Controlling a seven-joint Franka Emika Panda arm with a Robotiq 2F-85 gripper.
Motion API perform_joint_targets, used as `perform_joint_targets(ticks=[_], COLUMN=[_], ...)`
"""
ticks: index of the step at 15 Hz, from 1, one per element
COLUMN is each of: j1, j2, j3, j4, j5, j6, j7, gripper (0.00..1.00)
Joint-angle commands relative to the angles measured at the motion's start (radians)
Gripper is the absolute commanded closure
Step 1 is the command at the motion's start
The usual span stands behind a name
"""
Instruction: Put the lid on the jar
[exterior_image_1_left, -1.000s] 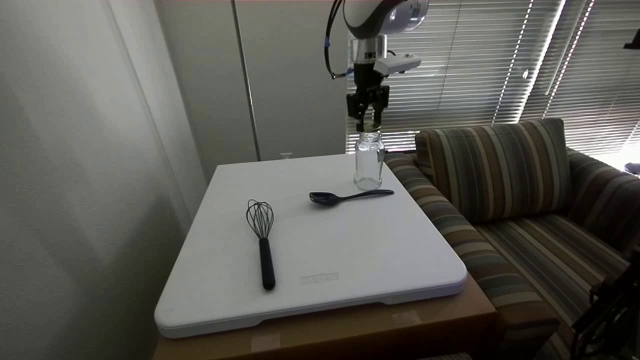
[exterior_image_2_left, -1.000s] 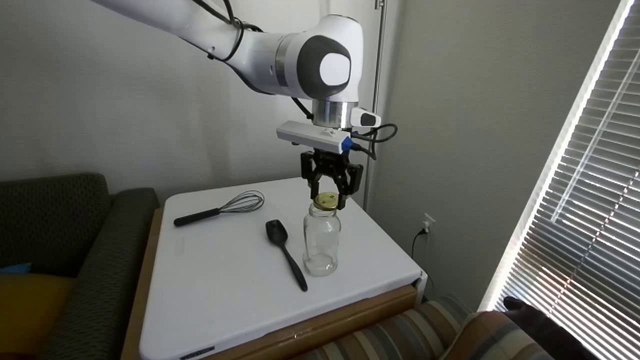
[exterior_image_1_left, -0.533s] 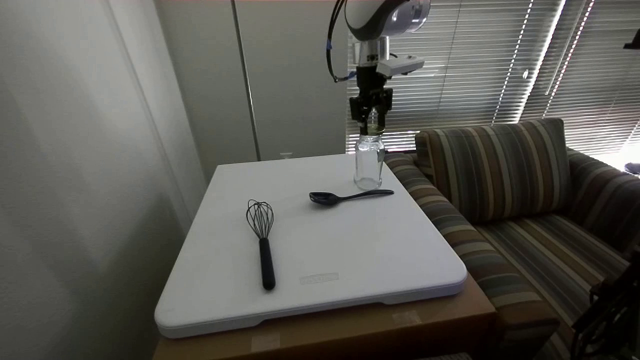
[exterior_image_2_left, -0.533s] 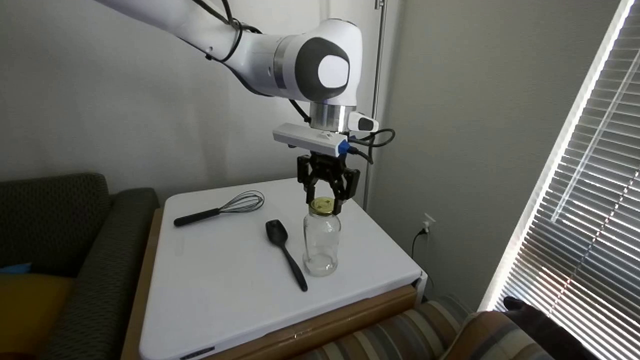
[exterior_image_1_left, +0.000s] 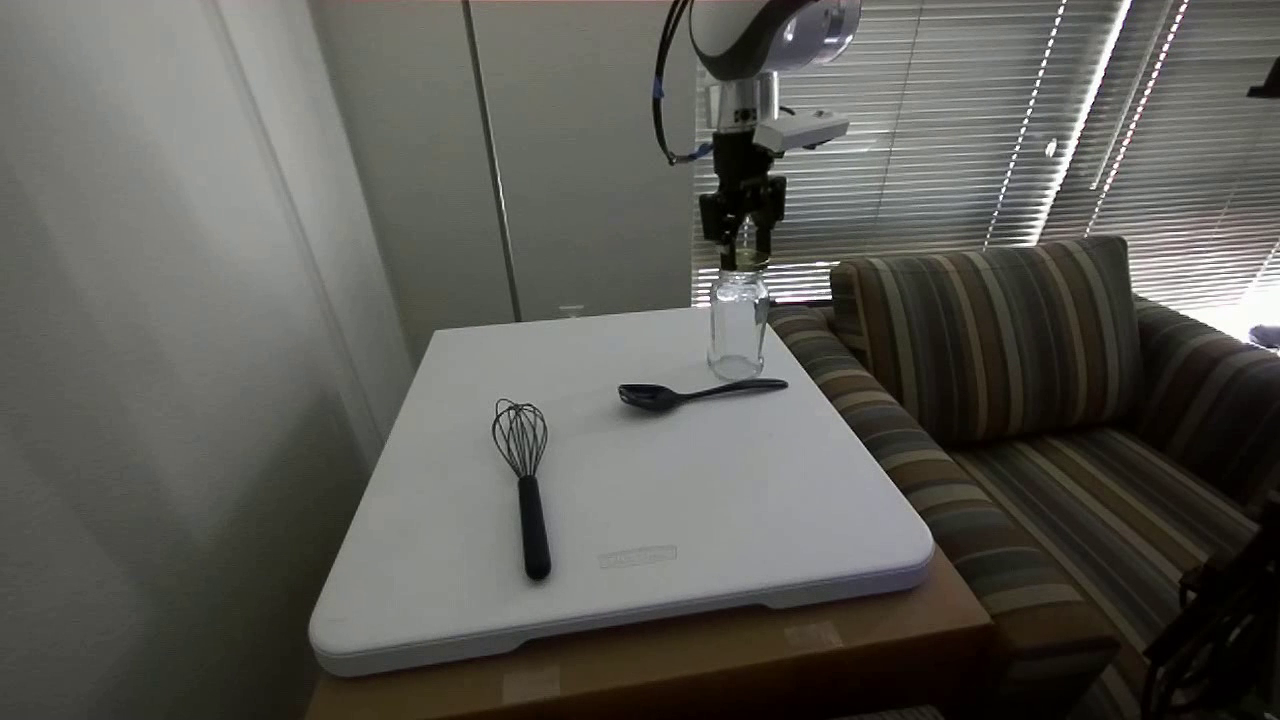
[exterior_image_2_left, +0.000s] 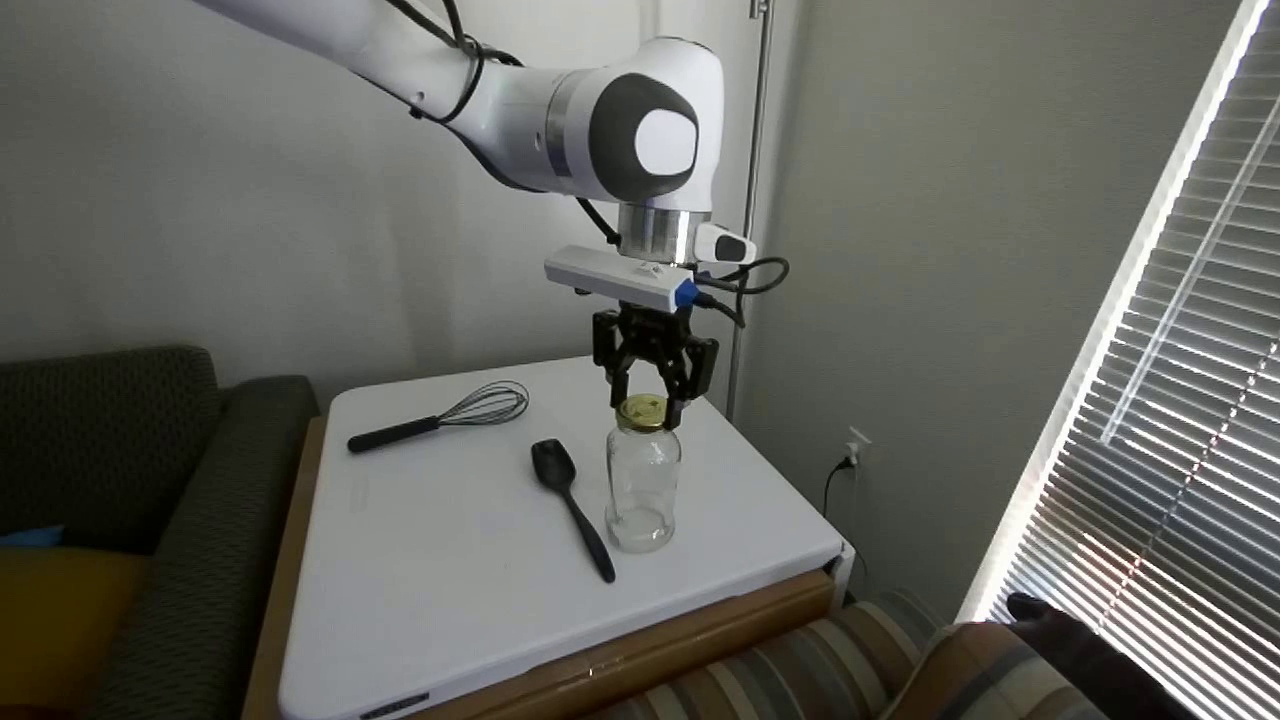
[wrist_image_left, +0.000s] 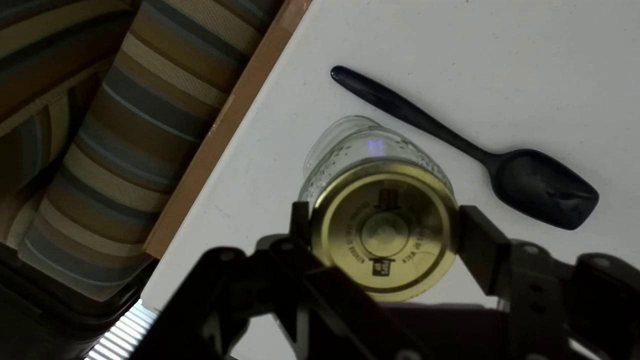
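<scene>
The jar (exterior_image_1_left: 738, 335) stands upright on the white table, clear glass, in both exterior views (exterior_image_2_left: 643, 492). The wrist view shows its shoulder (wrist_image_left: 367, 145) behind the lid. The gold lid (exterior_image_2_left: 642, 411) lies flat at the jar's mouth; it also shows in the wrist view (wrist_image_left: 385, 235). My gripper (exterior_image_2_left: 646, 408) points down over the jar, with one finger against each side of the lid, shut on it. In the wrist view the fingers (wrist_image_left: 384, 230) touch the lid's left and right rim. I cannot tell whether the lid is fully seated on the jar's thread.
A black spoon (exterior_image_1_left: 665, 396) lies close beside the jar's base. A black-handled whisk (exterior_image_2_left: 440, 418) lies farther off on the white table (exterior_image_2_left: 420, 560). The jar stands near a table edge, with a striped sofa (exterior_image_1_left: 900, 440) beyond it.
My gripper has moved sideways a little with the lid, keeping it at the jar's mouth. Over the last half second almost nothing has moved. The jar, spoon and whisk have stayed in place.
</scene>
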Motion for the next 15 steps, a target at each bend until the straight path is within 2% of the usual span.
perform_joint_targets(ticks=[1, 15], j1=[0.000, -0.003], j2=[-0.024, 0.011], j3=[0.003, 0.001], j4=[-0.047, -0.013], j5=[0.000, 0.001], j6=[0.029, 0.056], j7=[-0.007, -0.010], gripper=[0.52, 0.52])
